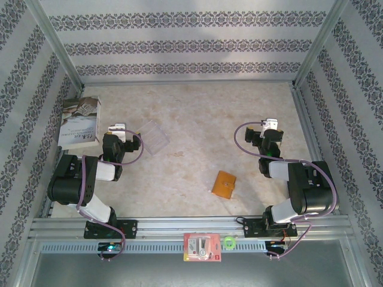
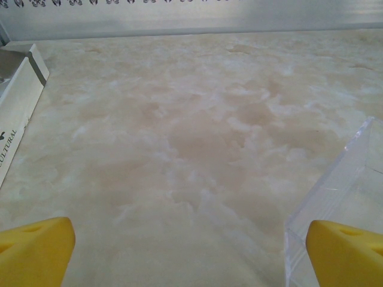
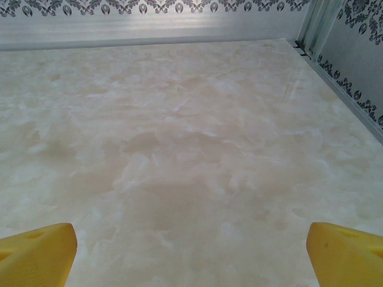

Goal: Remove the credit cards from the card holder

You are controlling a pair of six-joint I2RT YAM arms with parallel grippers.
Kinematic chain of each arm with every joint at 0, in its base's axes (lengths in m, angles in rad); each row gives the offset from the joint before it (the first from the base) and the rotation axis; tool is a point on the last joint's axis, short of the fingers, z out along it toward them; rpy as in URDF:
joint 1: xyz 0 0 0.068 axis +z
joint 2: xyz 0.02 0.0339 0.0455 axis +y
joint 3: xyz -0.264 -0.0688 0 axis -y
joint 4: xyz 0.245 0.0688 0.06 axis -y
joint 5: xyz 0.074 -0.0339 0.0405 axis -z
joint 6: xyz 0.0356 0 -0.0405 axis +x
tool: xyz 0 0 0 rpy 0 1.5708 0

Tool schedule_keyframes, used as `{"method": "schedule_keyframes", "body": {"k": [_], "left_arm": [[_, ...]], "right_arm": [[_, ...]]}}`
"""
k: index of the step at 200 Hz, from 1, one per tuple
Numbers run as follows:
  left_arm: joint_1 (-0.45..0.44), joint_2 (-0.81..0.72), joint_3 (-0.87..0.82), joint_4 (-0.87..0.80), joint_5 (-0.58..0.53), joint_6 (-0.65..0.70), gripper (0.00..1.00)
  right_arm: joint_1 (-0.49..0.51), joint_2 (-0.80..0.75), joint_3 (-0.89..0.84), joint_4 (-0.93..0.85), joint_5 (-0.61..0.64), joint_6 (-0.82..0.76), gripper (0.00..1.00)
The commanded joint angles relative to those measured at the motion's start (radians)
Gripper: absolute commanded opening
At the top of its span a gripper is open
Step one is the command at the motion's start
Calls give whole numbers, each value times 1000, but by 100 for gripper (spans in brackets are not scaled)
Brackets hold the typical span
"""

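- Gaping wide, the left pincer is released and grasps nothing; its yellow fingertips sit in the lower corners of the left wrist view, with bare tabletop between them.
- The right pincer is equally released, with nothing between its yellow tips but the same bare surface.
- Just beside the left pincer's right fingertip stands a corner of the clear plastic tray. From above, the tray lies at a slant just ahead and to the right of that pincer.
- A book lies at the far left, close to the side wall.
- The card holder, orange-tan and folded shut, lies flat between the two arms. It is nearer the right arm and the near edge, and well apart from both pincers.
- The tabletop is a pale beige marbled sheet with cloudy white and tan patches.
- Wallpaper in grey and white stripes with dark ornamental bands closes the space on three sides, with aluminium posts in the far corners.
- A metal rail runs along the near edge and carries both arm bases. Just in front of it, a red-and-white packet lies beside a small green ring.
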Motion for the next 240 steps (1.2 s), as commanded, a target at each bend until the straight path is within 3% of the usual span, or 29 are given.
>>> {"method": "schedule_keyframes", "body": {"k": [1, 105, 119, 144, 157, 181, 201, 212, 226, 240], "left_arm": [[17, -2, 13, -7, 9, 10, 99], [16, -5, 11, -1, -9, 7, 99], [-1, -86, -6, -37, -54, 15, 99], [-35, -275, 30, -251, -139, 6, 99], [-35, -339, 24, -261, -204, -78, 99], [-35, -396, -24, -128, -289, -266, 99], [-33, -399, -23, -65, -374, -473, 99], [-24, -425, -26, -91, -377, -618, 99], [5, -487, -31, -213, -345, -870, 99], [76, -499, 5, -297, -173, -964, 99]], "right_arm": [[-5, -8, 6, 35, -15, 0, 98], [-16, -8, 8, 33, -35, 7, 98], [-14, -16, 9, 36, -25, 6, 98], [-14, -91, 90, -181, 16, 16, 98], [-6, -122, 117, -241, 52, 20, 98], [40, -188, 180, -348, 223, 78, 98], [121, -166, 257, -363, 525, 87, 98], [128, -141, 323, -485, 646, 251, 98], [108, -152, 419, -819, 546, 508, 98], [45, -153, 416, -806, 225, 524, 98]]}}
